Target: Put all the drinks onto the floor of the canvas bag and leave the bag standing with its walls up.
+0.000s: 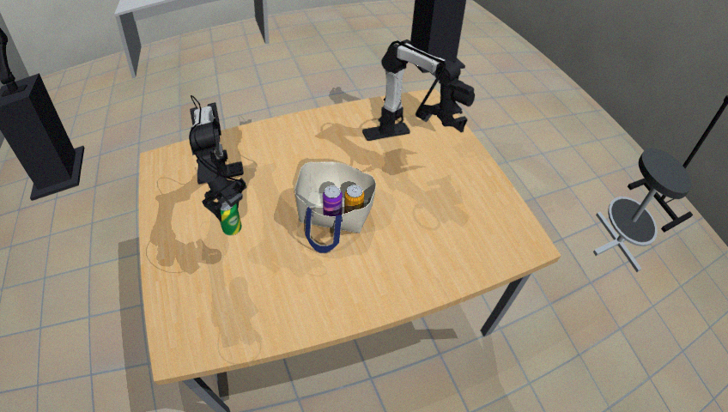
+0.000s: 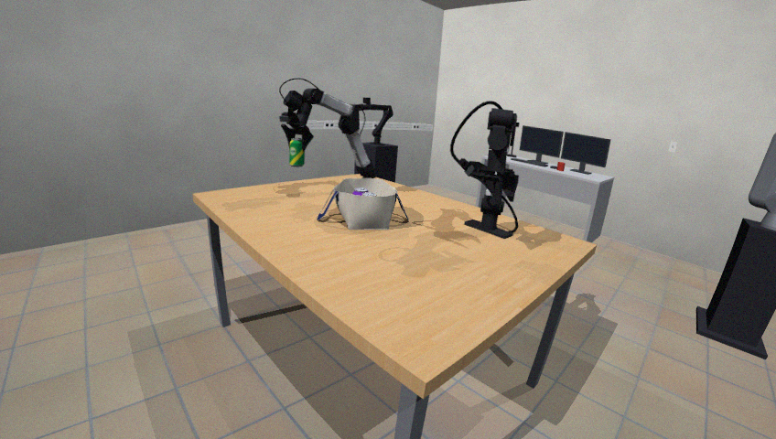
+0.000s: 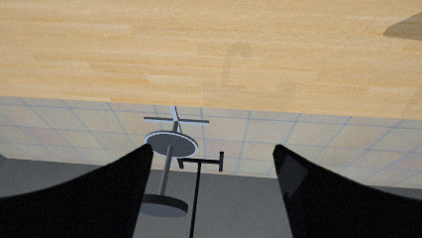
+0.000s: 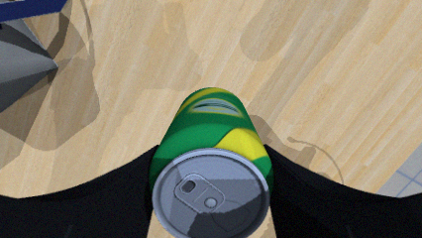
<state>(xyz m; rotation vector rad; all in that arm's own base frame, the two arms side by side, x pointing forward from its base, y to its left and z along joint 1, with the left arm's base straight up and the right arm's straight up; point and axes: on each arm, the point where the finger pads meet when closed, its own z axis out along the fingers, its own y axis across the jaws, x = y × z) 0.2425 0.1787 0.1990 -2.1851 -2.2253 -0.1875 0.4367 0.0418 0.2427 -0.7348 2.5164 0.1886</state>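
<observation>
The green can (image 1: 230, 220) (image 2: 296, 153) (image 4: 213, 124) is held aloft beside the bag (image 1: 318, 178) (image 2: 367, 210) between the right gripper's (image 1: 223, 205) (image 2: 296, 135) (image 4: 212, 147) part-open fingers, while the left gripper (image 1: 443, 122) (image 3: 213, 147) stands wide with nothing between its fingers; the loading step seems in hand, next calling for a carry over the rim and a straight lowering. The top view shows the purple can (image 1: 331, 200) and orange can (image 1: 354, 197) inside, largely hidden by the wall in the exterior view.

Inside the off-white canvas bag (image 1: 334, 222) (image 2: 367, 211) (image 4: 22, 64), bottoms of the purple can (image 1: 331, 201) (image 2: 359, 192) & orange can (image 1: 354, 198) hidden behind its wall. Ext. view: only bits of tops show over bag rim, orange one's body hidden. R wrist: bag cut off at L edge, w/ dark blue strap handle (image 1: 323, 249) (image 2: 327, 208) (image 4: 30, 10) cut off too.
</observation>
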